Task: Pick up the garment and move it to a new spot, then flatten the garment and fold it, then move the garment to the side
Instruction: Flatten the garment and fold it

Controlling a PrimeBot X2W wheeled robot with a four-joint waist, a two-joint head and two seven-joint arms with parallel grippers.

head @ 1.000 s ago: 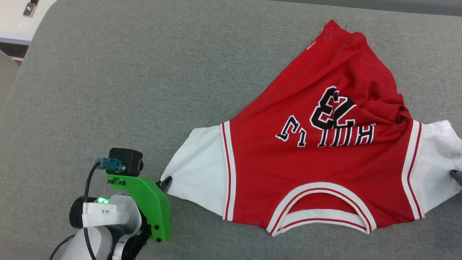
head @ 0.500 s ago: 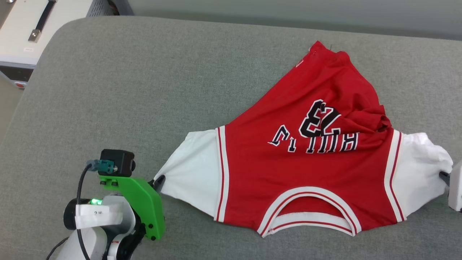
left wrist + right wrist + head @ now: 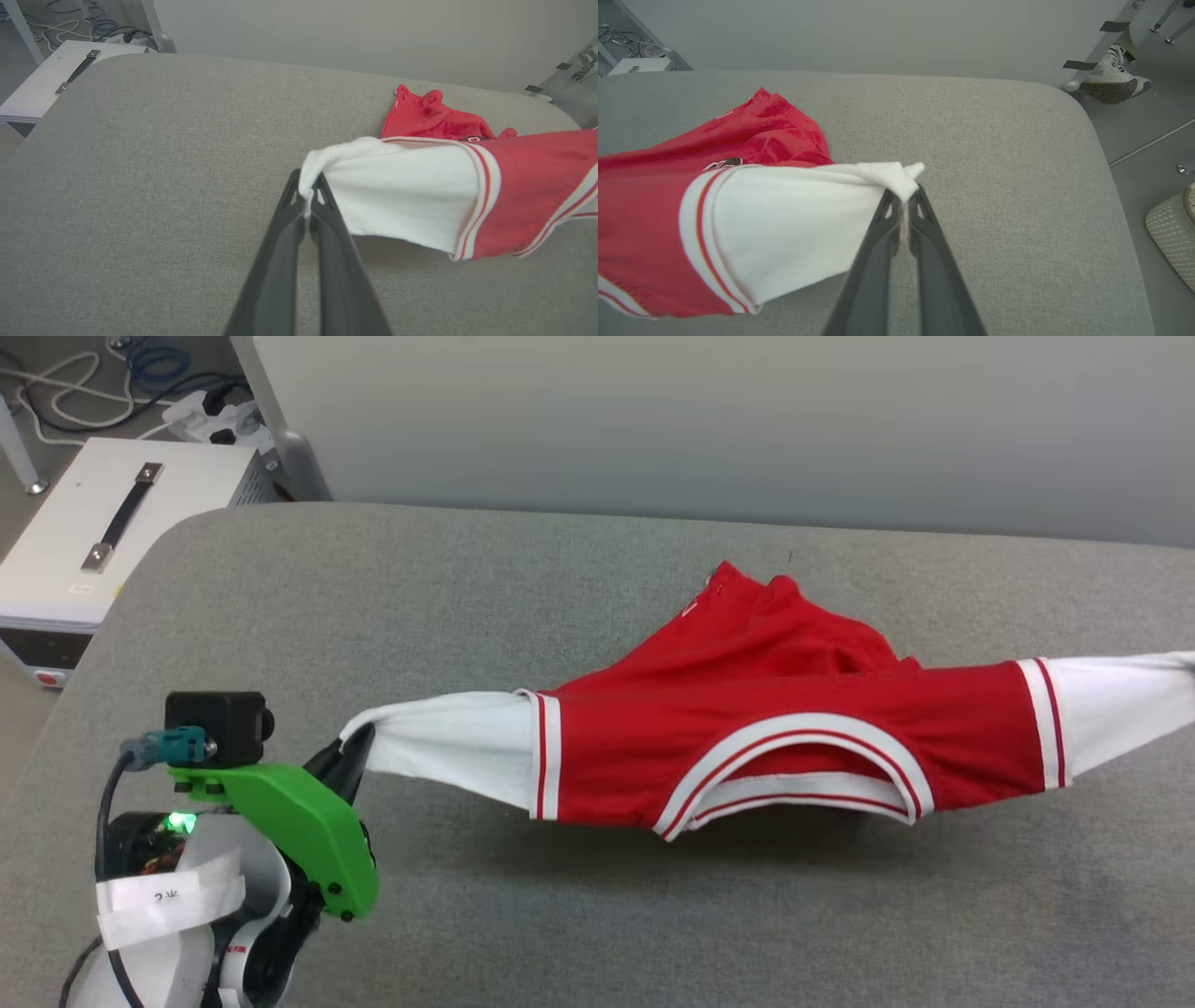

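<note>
pick-up under way, flattening and folding not yet done

on the grey padded table rests the far, hem end of the garment. its collar and shoulders hang in the air above the middle-right of the pad, stretched sideways by both white sleeves. the left gripper is pinched tight on the tip of one sleeve, and the right gripper is pinched likewise on the other. the lift looks begun. by my reading, the move to a new spot, the flattening, the folding and the setting aside all remain.
</note>
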